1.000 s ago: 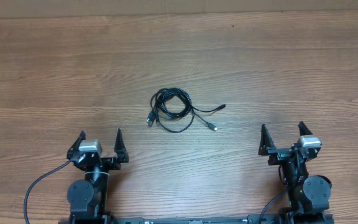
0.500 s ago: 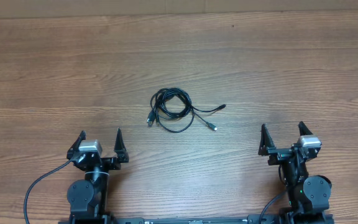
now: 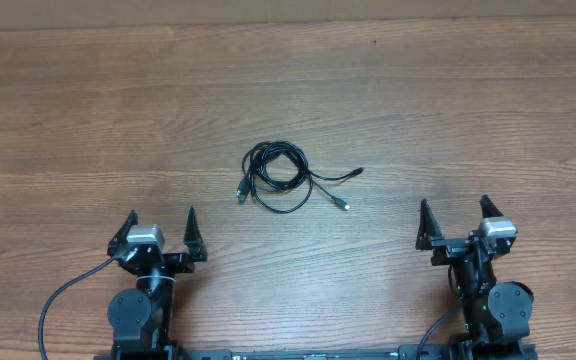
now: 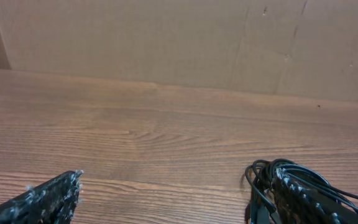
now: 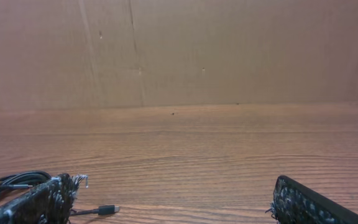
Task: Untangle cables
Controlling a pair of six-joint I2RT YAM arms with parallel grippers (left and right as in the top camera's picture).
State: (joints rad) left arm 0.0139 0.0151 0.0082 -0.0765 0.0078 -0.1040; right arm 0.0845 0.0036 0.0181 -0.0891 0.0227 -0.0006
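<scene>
The cables (image 3: 279,177) lie in a small black tangle at the middle of the wooden table, with two loose plug ends (image 3: 358,172) trailing to the right. My left gripper (image 3: 161,219) stands open near the front left, well short of the tangle. My right gripper (image 3: 454,210) stands open at the front right, also apart from it. In the left wrist view the cables (image 4: 263,177) show partly behind my right finger (image 4: 303,199). The right wrist view catches the cables (image 5: 8,182) at the far left and one plug (image 5: 106,210) beside my left finger (image 5: 39,202).
A cardboard wall (image 4: 179,37) stands along the table's far edge. The wooden tabletop (image 3: 448,90) stretches wide on every side of the tangle. Thicker black arm wires (image 3: 63,300) curve at the front left by the arm base.
</scene>
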